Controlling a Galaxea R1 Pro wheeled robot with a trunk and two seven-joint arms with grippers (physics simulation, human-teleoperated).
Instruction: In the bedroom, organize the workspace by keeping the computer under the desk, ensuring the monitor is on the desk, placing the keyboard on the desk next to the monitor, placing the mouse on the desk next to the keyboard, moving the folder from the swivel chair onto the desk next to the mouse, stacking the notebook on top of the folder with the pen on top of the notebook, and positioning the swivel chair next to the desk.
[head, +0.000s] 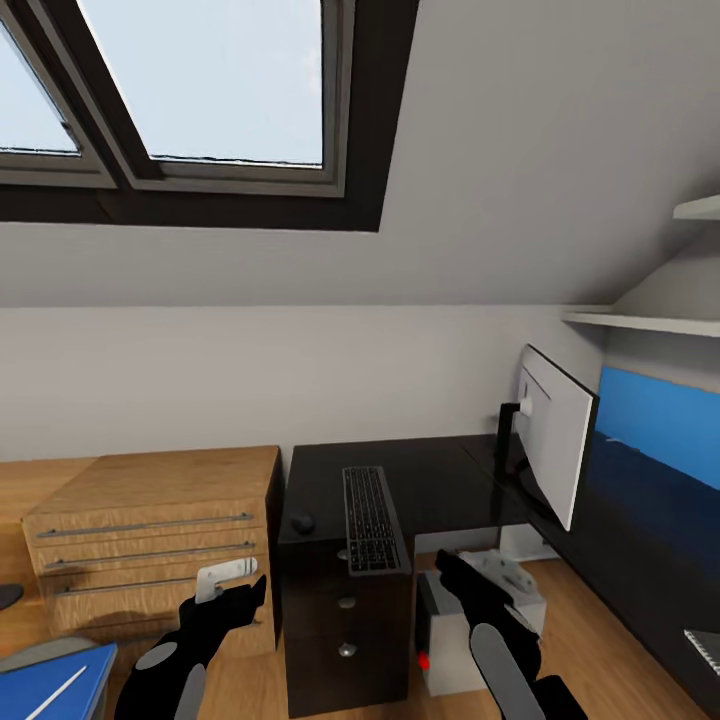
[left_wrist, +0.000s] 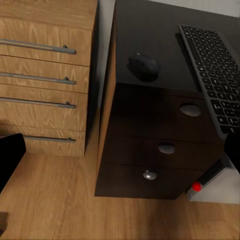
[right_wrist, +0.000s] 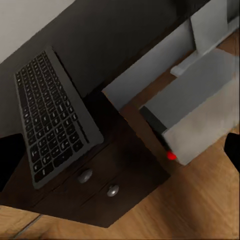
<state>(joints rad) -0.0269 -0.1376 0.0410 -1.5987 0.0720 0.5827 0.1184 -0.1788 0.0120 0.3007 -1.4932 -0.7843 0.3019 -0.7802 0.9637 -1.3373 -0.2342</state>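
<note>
**Q:** Item one, the keyboard. Position and heading?

**A:** From my station: keyboard (head: 371, 520) lies flat on the black top of the desk (head: 440, 480), above the drawer stack. Its long axis runs from the desk's front edge toward the back wall, and the near end overhangs the front edge slightly. Black keys, thin dark grey frame. I can read no lettering on the keys.

**Q:** Item two?

**A:** Mouse (head: 302, 522), small, black, rounded, on the same top just beside the keyboard, on the side nearer the wood chest. The two are apart. I can't tell which way it points.

**Q:** Monitor and computer?

**A:** Monitor (head: 556, 446) stands upright on the other wing of the desk, pale grey back toward me, screen facing the blue back panel (head: 660, 415). Computer (head: 455, 640) sits on the floor under the desk, next to the drawers, red button (head: 424, 661) on its front. I see no brand mark on either.

**Q:** Further out?

**A:** Light wood chest (head: 150, 540) with long steel handles, beside the desk. Folder (head: 55, 680), bright blue, low at my left, with the pen (head: 55, 692) lying diagonally on it.

**Q:** Grippers?

**A:** Left gripper (head: 232, 590) hangs in front of the chest, right gripper (head: 470, 580) over the computer. Both hold nothing; the wrist views show each pair of fingers spread wide.
</note>
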